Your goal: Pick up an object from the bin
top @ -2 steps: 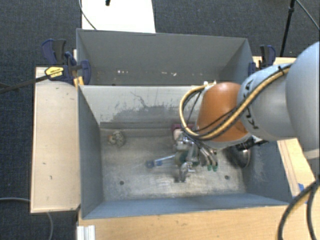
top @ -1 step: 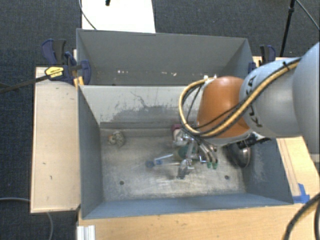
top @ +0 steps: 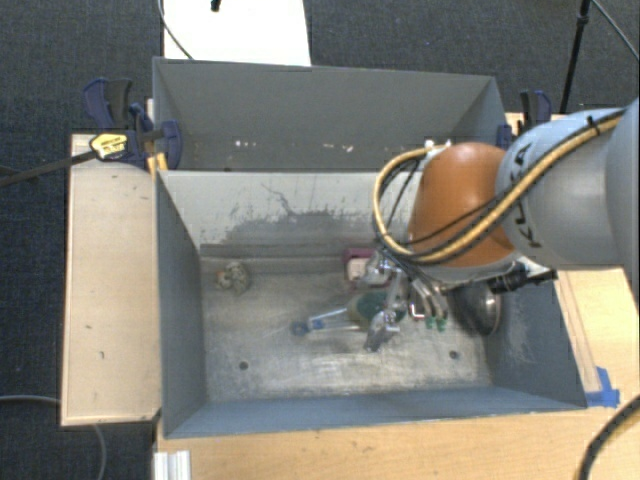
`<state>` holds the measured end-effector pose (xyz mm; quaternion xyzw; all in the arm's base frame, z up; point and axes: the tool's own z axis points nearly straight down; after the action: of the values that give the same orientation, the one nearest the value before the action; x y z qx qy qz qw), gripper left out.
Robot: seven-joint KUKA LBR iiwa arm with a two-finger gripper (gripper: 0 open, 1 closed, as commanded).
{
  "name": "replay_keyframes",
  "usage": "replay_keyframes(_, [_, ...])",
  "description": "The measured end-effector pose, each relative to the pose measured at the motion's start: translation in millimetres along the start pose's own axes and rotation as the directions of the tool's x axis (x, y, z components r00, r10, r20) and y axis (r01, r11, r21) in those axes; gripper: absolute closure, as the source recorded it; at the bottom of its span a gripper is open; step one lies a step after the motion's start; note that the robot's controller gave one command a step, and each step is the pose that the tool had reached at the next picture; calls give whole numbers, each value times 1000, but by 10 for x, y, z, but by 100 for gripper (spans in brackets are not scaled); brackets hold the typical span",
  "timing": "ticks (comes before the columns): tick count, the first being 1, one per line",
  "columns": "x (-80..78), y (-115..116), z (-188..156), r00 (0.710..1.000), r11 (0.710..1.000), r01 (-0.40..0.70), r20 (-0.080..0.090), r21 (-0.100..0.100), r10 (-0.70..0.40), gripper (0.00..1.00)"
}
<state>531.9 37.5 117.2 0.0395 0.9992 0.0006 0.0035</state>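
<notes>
gripper (top: pixel 383 330) low on the bin (top: pixel 300 368) floor, by a pale blue tool (top: pixel 325 321)
it sits at the tool's right end, with a dark green lump (top: pixel 372 303) just behind; whether it is clenched or released cannot be told. it would do best to centre on one thing only and lift straight, clear of the pink block (top: pixel 357 266) by the back wall.
</notes>
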Motion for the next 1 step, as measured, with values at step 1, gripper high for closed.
replay_keyframes(1, [-50,-42,443,987,987,-159,-5,0,159,0])
